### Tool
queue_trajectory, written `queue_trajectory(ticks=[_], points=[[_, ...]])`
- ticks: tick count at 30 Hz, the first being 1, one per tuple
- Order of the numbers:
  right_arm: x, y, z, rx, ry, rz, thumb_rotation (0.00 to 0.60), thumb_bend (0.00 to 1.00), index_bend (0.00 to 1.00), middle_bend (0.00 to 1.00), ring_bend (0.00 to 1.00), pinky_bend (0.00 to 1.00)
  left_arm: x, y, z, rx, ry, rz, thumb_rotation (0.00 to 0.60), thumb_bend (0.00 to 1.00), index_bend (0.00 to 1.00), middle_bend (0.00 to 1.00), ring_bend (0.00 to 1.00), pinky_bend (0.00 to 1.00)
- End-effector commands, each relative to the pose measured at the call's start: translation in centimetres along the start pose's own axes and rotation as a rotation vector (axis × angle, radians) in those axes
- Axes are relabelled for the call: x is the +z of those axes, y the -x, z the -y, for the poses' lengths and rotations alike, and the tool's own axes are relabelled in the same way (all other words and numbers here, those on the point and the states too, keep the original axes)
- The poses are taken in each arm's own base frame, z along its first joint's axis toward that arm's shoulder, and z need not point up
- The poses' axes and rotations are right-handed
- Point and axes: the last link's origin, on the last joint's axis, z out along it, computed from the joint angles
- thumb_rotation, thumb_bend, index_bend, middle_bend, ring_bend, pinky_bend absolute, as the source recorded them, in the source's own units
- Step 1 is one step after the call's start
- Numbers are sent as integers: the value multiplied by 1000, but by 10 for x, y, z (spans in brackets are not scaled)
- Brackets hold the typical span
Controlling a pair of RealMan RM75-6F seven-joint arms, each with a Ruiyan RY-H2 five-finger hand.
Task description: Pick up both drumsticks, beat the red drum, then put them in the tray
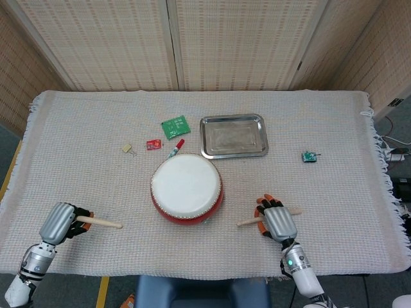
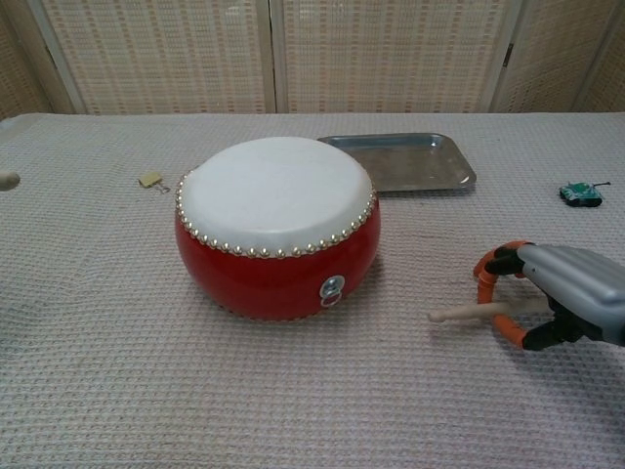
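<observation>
The red drum point(image 1: 187, 187) with its white skin stands mid-table, also seen in the chest view as the red drum point(image 2: 278, 225). Behind it lies the empty metal tray point(image 1: 233, 135). My left hand point(image 1: 59, 222) grips one drumstick point(image 1: 99, 222), which points right toward the drum; only the stick's tip point(image 2: 8, 180) shows in the chest view. My right hand point(image 1: 278, 220) is to the right of the drum, fingers curled around the other drumstick point(image 1: 247, 222). In the chest view this hand point(image 2: 571, 293) holds that drumstick point(image 2: 469, 313) nearly level, low over the cloth.
Small items lie behind the drum: a green circuit board point(image 1: 175, 126), a red tag point(image 1: 153, 144), a red marker point(image 1: 176, 148) and a binder clip point(image 1: 128, 149). A small green gadget point(image 1: 310, 156) sits to the right. A woven cloth covers the table.
</observation>
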Motion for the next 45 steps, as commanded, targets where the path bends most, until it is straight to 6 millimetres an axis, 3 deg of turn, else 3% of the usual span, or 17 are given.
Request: queue_trajectory(ticks=[1,8,16,20,29,35,45], points=[[-3,-27,-6,244,-24,-73,600,424,690,228,75,224,-1,-2,0,-5,-3,-7,600,707,1000,1000,1000,1000],[2,-74,-23,702,-106,-170,600,423,698,264,86,209,-2,-4,-1,-11,-4,-17,600,706,1000,1000,1000,1000],[14,-89,-51,1257,-161,-76,600,423,703,333,183,225,-2,-6,-4,-10,-4,-20,600,706,1000,1000,1000,1000],[26,-76,-62,1345,-160,12,600,423,670,358,238,295,-1,-5,-7,-3,2,-15,600,706,1000,1000,1000,1000],[52,-58,-70,1491,-167,95,600,423,579,359,261,297,2,-2,-10,3,10,0,600,706,1000,1000,1000,1000],[56,-56,-74,1538,-204,147,600,422,486,359,275,300,2,-2,-11,9,11,3,600,706,1000,1000,1000,1000],[59,-55,-90,1543,-280,182,600,283,403,359,275,300,-2,-2,-17,-5,26,31,600,707,1000,1000,1000,1000]])
